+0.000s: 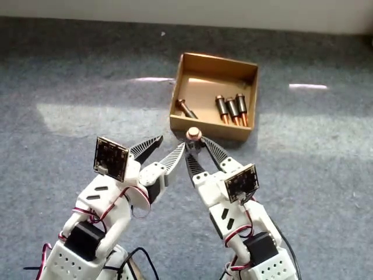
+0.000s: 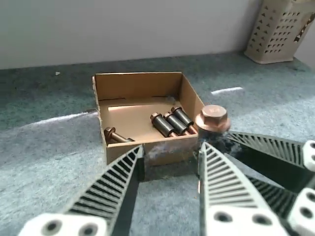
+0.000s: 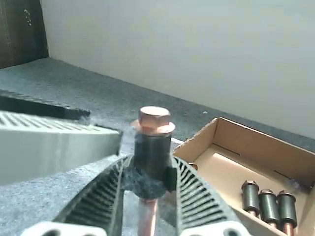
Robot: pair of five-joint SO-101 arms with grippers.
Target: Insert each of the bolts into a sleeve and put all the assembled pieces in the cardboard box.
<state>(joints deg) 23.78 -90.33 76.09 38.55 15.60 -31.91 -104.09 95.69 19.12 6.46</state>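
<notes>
My right gripper (image 1: pixel 195 147) is shut on a dark sleeve (image 3: pixel 152 157) with a copper bolt (image 3: pixel 154 119) standing upright through it, head on top. It hangs just in front of the near wall of the cardboard box (image 1: pixel 213 131). Inside the box lie three assembled pieces (image 1: pixel 232 109) side by side on one side and a single one (image 1: pixel 185 108) on the other. My left gripper (image 1: pixel 171 143) is open and holds nothing, close beside the held piece. From the left wrist, the bolt head (image 2: pixel 212 118) rises just past one fingertip of that open gripper (image 2: pixel 171 147).
The surface is grey carpet (image 1: pixel 70 87), with a pale wall behind the box. A beige perforated basket (image 2: pixel 280 29) stands far back against the wall. Open floor lies on both sides of the box.
</notes>
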